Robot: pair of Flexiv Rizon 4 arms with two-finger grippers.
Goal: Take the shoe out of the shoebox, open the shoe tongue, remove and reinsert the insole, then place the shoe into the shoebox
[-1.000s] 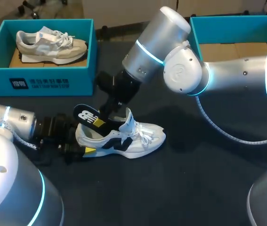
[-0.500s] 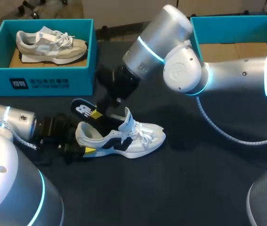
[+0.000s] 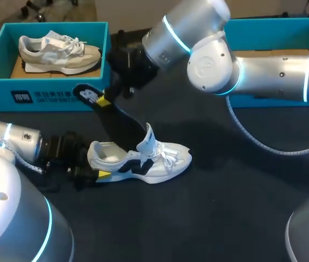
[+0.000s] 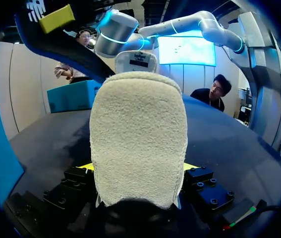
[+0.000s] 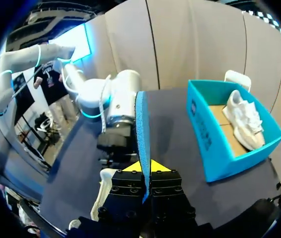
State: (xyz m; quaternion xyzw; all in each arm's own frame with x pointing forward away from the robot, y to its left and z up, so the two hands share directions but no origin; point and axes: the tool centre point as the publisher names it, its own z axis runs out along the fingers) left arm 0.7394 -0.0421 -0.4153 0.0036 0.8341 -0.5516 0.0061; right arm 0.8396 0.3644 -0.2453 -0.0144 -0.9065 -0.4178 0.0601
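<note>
A white shoe [image 3: 149,159] with black side marks lies on the dark table, toe to the right, tongue pulled up. My left gripper [image 3: 95,173] is shut on its heel; in the left wrist view the cream heel [image 4: 138,134] fills the gap between the yellow tips of the left gripper [image 4: 138,167]. My right gripper [image 3: 104,101] is shut on the heel end of the dark, blue-edged insole [image 3: 116,123]. The insole slants up and left, its front end still inside the shoe. In the right wrist view the insole [image 5: 141,124] stands edge-on in my right gripper [image 5: 144,167], above the shoe [image 5: 104,191].
A teal shoebox [image 3: 50,94] at the back left holds a grey-beige shoe [image 3: 59,52]. A second teal box [image 3: 274,27], showing only its cardboard floor, stands at the back right behind my right arm [image 3: 263,76]. Bare table lies right of the white shoe.
My right gripper has lifted up and to the back left, drawing the insole most of the way out of the shoe. The left gripper and the shoe have stayed put.
</note>
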